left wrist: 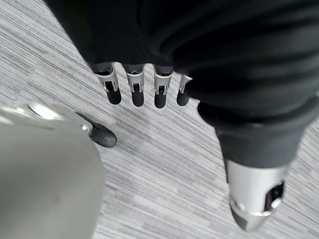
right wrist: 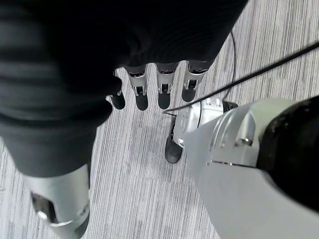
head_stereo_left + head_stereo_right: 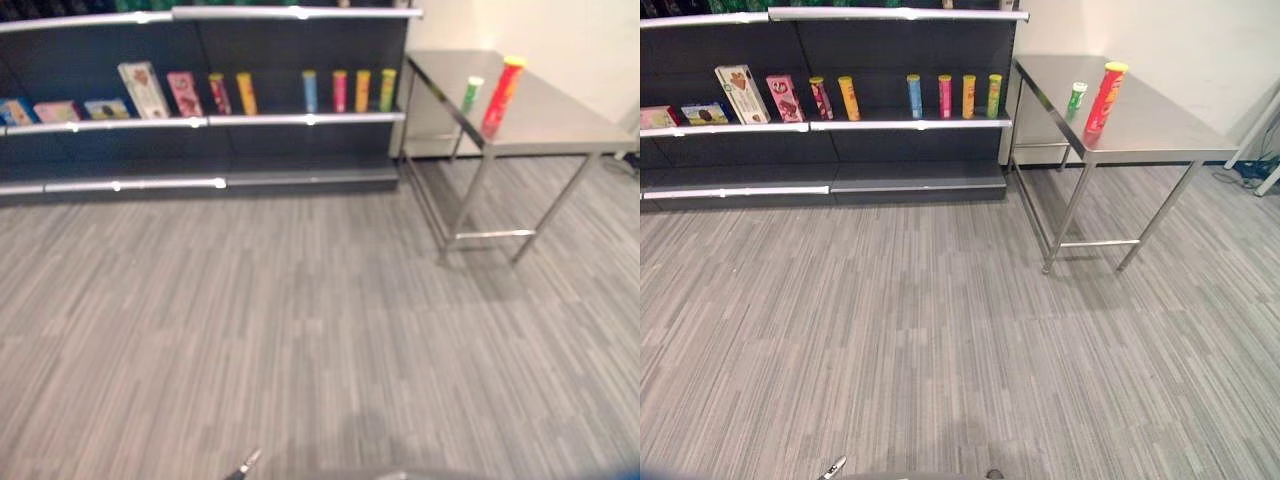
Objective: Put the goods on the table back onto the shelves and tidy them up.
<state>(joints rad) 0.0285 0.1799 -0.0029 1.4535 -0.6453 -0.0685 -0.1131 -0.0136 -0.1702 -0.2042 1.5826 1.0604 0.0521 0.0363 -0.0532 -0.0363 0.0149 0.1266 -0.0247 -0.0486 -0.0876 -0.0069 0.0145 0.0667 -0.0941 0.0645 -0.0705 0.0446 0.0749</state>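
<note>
Left robot hand (image 1: 149, 64), right robot hand (image 2: 149, 69): fingers relaxed.

No print can be read from here. The boxes (image 3: 741, 93) and tubes (image 3: 945, 96) on the shelf (image 3: 910, 124), upper left, and the red can (image 3: 1105, 98) on the table (image 3: 1160, 125), upper right, show only colours.

Grey striped carpet (image 3: 920, 330) covers the floor from the near edge out to the far wall. A dark shelving unit (image 3: 910, 150) with silver rails runs from ten to twelve o'clock. At one o'clock a steel table (image 3: 1160, 125) on thin legs stands against a pale wall (image 3: 1180, 40).
</note>
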